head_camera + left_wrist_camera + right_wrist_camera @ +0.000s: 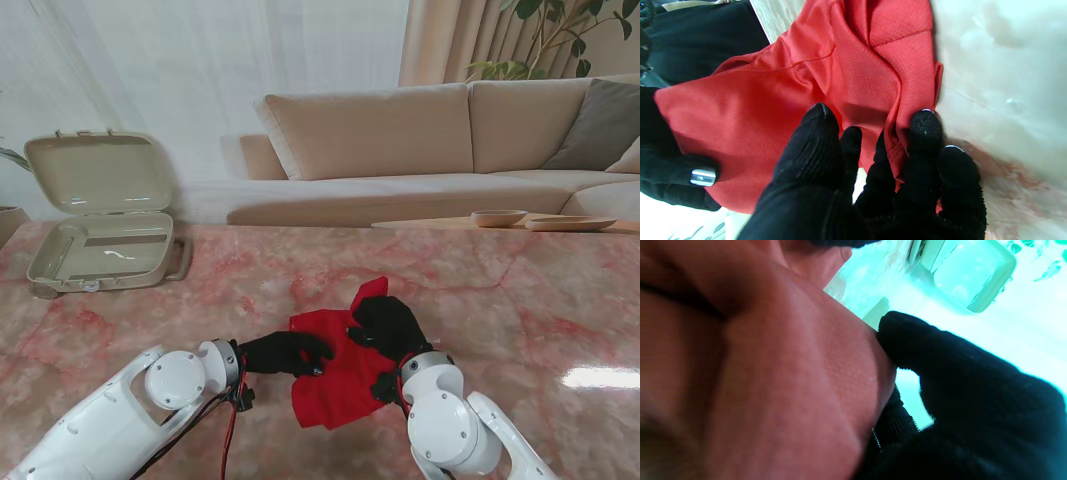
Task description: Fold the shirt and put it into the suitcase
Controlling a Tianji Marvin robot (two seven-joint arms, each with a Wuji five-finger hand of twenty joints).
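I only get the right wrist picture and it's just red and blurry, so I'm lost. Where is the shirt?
Observer: The red shirt lies bunched on the pink marble table, between both hands.
Operator: Is the other hand holding it too?
Observer: Yes, the left hand pinches folds of the cloth between its fingertips.
Operator: And my hand?
Observer: The right hand grips the shirt's far edge.
Operator: Is the suitcase ready?
Observer: The beige suitcase sits open, far left on the table.

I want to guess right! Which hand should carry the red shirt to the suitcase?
Probably the left hand: the open suitcase sits far left. Both hands grip the red shirt, but the right hand would reach across.
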